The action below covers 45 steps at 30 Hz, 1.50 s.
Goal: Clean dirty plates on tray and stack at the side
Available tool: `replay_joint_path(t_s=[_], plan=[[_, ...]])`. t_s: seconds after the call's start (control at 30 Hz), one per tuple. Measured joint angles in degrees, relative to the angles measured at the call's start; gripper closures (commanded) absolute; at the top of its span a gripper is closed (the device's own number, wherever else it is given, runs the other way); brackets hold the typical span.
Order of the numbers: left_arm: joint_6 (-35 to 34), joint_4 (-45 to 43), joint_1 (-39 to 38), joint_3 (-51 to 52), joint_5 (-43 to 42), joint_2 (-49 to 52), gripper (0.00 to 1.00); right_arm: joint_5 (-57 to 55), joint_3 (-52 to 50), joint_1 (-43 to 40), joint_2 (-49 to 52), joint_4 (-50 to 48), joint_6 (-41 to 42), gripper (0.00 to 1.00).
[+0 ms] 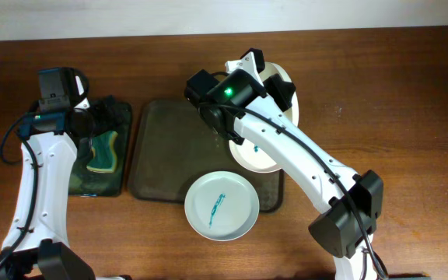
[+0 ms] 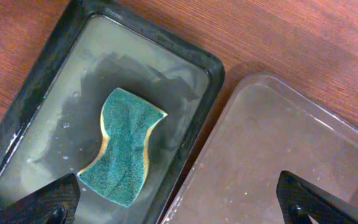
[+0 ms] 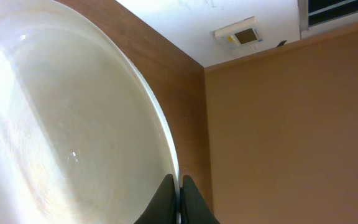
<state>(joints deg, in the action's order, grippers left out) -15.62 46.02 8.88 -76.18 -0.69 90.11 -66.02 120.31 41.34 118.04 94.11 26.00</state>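
Inspection of your station:

1. Closest to the lens, the held plate fills the left half of the right wrist view. Your right gripper is clamped on its rim, one finger on each face. From overhead this white plate sits tilted over the right end of the tray, partly hidden by the right arm. Its visible surface shows no marks. Whether its lower edge touches the tray cannot be determined.

2. A second plate lies flat at the tray's front edge, overhanging onto the table. It carries a blue-green smear near its centre.

3. Your left gripper hangs with its fingers wide apart and nothing between them. It is above the border between the black basin and the tray.

4. The green sponge lies flat inside the basin, apart from both fingers. The basin floor looks wet. The basin stands just beside the tray's left end.
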Motion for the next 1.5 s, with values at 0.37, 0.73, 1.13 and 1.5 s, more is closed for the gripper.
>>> replay_joint_path(t_s=[0.37, 0.73, 1.13, 1.5], plan=[[0.0, 0.0, 0.0, 0.0, 0.0, 0.0, 0.01, 9.1, 0.1, -0.3, 0.0, -9.5, -7.7, 0.96], [0.0, 0.0, 0.0, 0.0, 0.0, 0.0, 0.01, 68.1, 0.1, -36.3, 0.0, -18.3, -14.3, 0.96], [0.0, 0.0, 0.0, 0.0, 0.0, 0.0, 0.01, 74.6, -26.9, -70.2, 0.3, -23.8, -9.9, 0.69], [0.0, 0.0, 0.0, -0.1, -0.2, 0.0, 0.01, 84.9, -36.7, -39.2, -17.2, -20.4, -19.3, 0.69]])
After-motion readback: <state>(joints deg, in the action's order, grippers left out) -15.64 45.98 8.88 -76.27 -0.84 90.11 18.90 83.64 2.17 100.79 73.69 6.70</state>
